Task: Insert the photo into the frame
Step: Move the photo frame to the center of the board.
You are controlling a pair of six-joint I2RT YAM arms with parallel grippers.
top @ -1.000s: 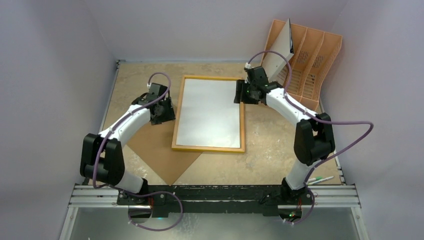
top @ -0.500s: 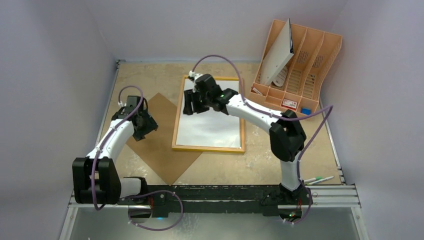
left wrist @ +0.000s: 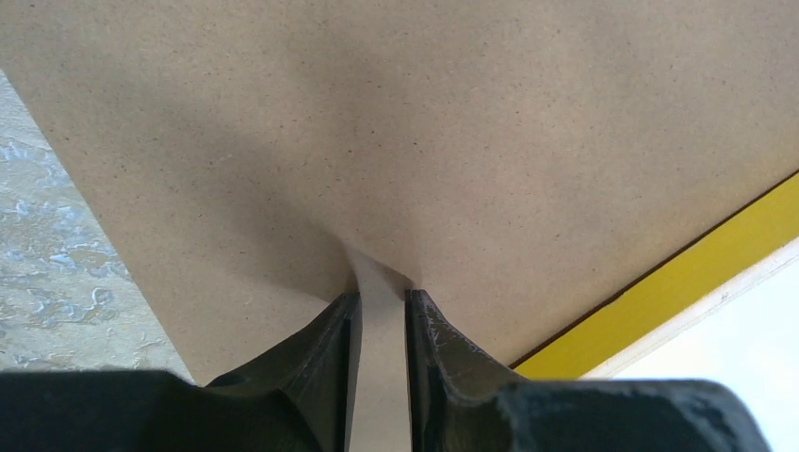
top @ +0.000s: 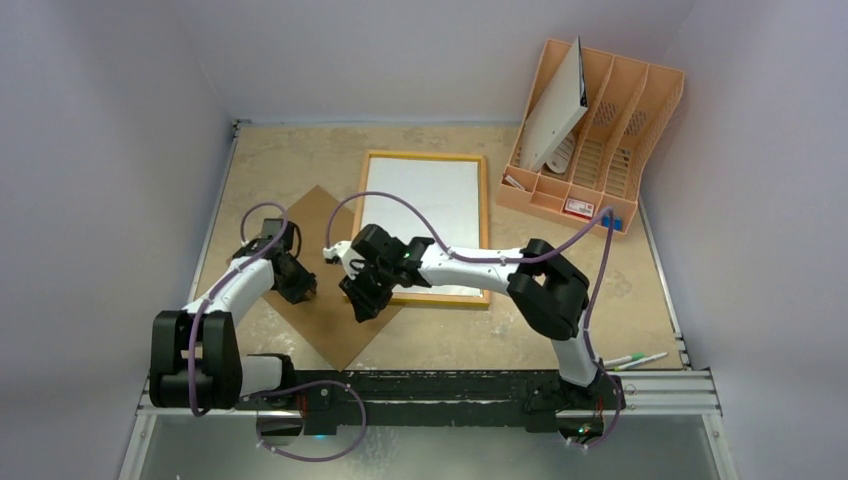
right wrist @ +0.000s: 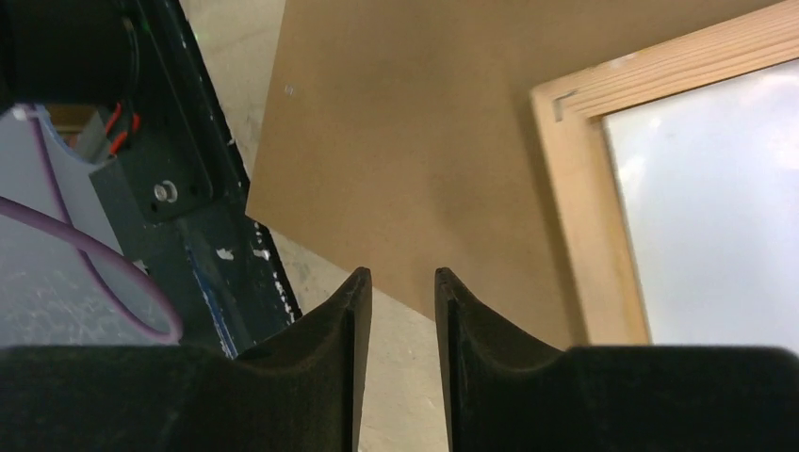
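Observation:
The frame (top: 486, 235) lies back up in the middle of the table, showing light wood. The photo (top: 425, 215) lies inside it with its plain white back up. My left gripper (top: 297, 285) is low over the brown backing board (top: 330, 235), its jaws a narrow gap apart and empty, the tips at the board's surface (left wrist: 381, 282). The frame's yellow edge (left wrist: 697, 268) shows to its right. My right gripper (top: 362, 300) hovers at the frame's near left corner (right wrist: 575, 169), jaws slightly apart and empty (right wrist: 401, 282), above the board's edge (right wrist: 396, 141).
An orange desk organiser (top: 600, 120) with a white sheet (top: 555, 105) stands at the back right. Pens (top: 640, 358) lie near the right arm's base. The black rail (top: 430, 385) runs along the near edge. The board reaches under the frame's near left corner.
My right arm swept from the frame's far right corner across the photo to the near left corner. My left gripper moved nearer along the board.

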